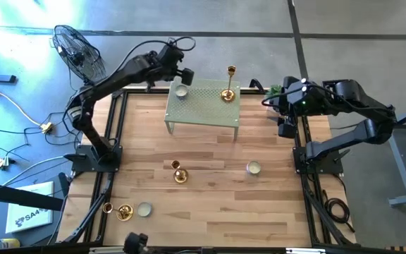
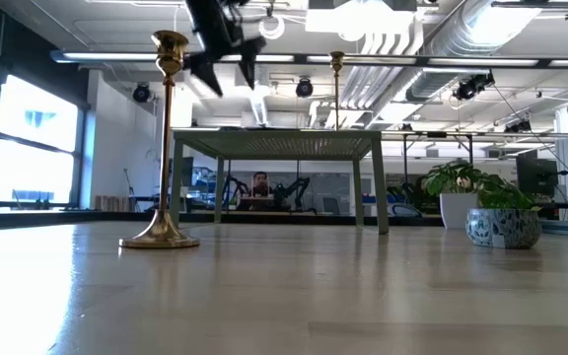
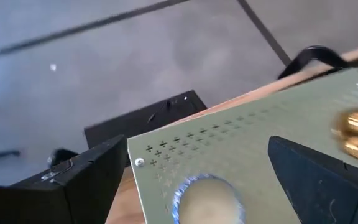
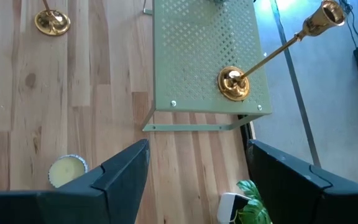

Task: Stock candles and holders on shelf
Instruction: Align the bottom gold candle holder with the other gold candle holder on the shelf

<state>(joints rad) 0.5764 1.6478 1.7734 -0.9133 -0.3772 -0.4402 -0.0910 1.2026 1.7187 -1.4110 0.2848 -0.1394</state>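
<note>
The candle (image 1: 181, 92) sits on the shelf (image 1: 203, 113) near its left corner, close to the edge. My left fingers (image 1: 182, 76) hang wide open above it, holding nothing; a careless retreat could nudge it off onto the tabletop (image 1: 210, 197).

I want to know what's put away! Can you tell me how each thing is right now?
Sage-green perforated metal shelf: holds one candle and one holder.
Pale round candle: on shelf, released.
Tall gold holder: upright on shelf.
Gold holder: on wooden table.
Candle: on table.
Candle: on table, near edge.
Gold holder: beside it.
Left gripper: open above shelf.
Right gripper: open, waiting.
</note>
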